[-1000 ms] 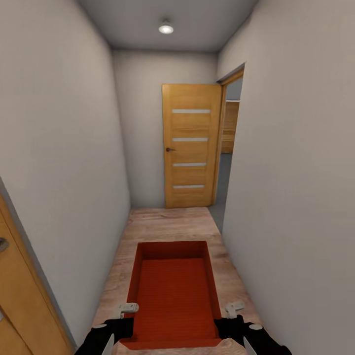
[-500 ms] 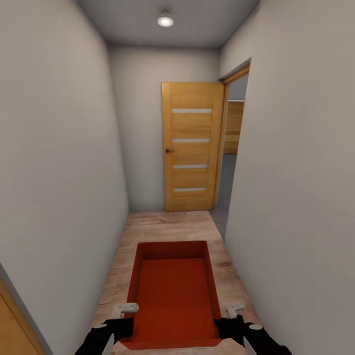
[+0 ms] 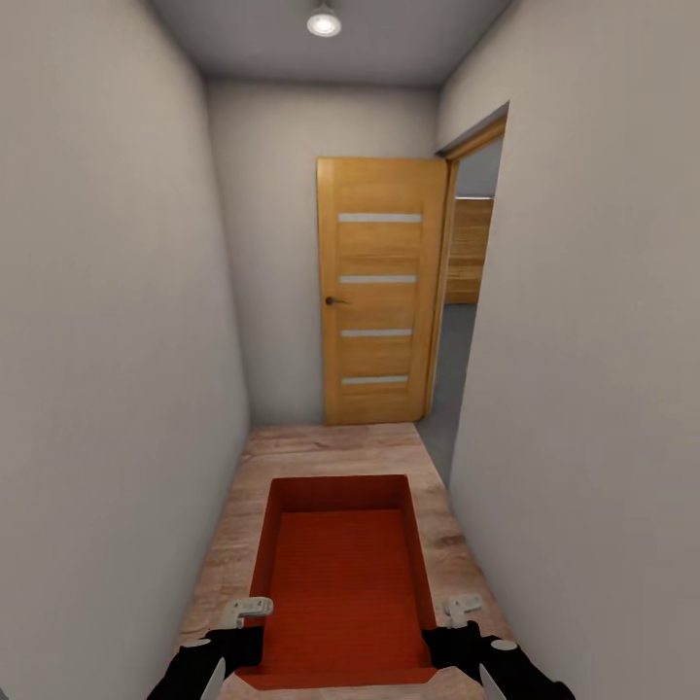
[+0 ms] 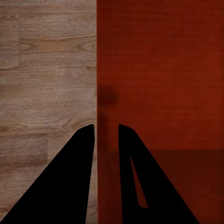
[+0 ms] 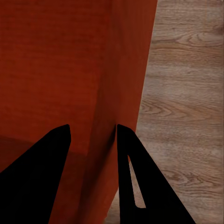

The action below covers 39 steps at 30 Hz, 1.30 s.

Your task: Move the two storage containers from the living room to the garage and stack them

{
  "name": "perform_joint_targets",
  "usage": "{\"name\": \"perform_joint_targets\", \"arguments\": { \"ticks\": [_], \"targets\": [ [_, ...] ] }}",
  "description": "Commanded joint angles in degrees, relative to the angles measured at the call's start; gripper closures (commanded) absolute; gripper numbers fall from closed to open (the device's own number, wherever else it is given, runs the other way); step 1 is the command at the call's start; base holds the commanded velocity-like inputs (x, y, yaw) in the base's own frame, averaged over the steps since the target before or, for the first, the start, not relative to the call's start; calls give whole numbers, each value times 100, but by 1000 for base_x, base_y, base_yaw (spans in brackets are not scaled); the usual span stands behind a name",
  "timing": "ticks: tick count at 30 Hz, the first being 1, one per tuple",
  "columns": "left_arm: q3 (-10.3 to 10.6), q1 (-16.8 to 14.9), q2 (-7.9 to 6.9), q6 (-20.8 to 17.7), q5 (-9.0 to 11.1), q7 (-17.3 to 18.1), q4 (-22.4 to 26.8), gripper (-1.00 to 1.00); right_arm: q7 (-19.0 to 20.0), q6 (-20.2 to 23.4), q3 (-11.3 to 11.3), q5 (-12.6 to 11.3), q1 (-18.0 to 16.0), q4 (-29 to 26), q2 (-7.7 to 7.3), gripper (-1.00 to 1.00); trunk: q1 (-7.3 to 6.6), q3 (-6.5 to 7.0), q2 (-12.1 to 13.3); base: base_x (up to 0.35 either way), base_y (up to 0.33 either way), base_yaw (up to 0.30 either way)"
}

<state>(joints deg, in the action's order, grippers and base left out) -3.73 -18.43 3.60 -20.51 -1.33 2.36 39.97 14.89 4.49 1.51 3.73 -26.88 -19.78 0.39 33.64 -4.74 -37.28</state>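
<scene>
We carried one storage container [image 3: 340, 574] down the corridor — left gripper [image 4: 106, 133] and right gripper [image 5: 93, 133] each pinching a long wall, keeping it level above the plank floor [image 3: 331, 447]

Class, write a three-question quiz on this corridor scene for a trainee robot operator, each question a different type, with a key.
1. True or false: the storage container is empty.
2. Which walls do the left gripper and right gripper clamp? A) the two long side walls B) the near and far end walls
3. Fill in: the wooden door ahead stands ____.

Key: 1 true. 2 A, jaws astride each side wall. 3 open, beside a doorway on the right.
</scene>
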Motion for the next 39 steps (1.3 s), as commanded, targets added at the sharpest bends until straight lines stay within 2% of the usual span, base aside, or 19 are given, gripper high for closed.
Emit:
{"name": "perform_joint_targets", "arguments": {
  "ticks": [1, 30, 39],
  "targets": [
    [-48, -2, -123, -32, -159, -113, 2, 100, 471, -320, 95, -63, -2, -26, -4, 100, 5, -10, -8, 324, 0, 0],
    [-48, -2, -123, -32, -157, -113, 2, 100, 471, -326, 95, -57, -2, -26, -4, 100, 5, -10, -8, 324, 10, 0],
    [-48, -2, -123, -32, -157, -113, 2, 100, 471, -326, 95, -56, -2, -26, -4, 100, 5, -10, -8, 318, 115, 0]
  ]
}}
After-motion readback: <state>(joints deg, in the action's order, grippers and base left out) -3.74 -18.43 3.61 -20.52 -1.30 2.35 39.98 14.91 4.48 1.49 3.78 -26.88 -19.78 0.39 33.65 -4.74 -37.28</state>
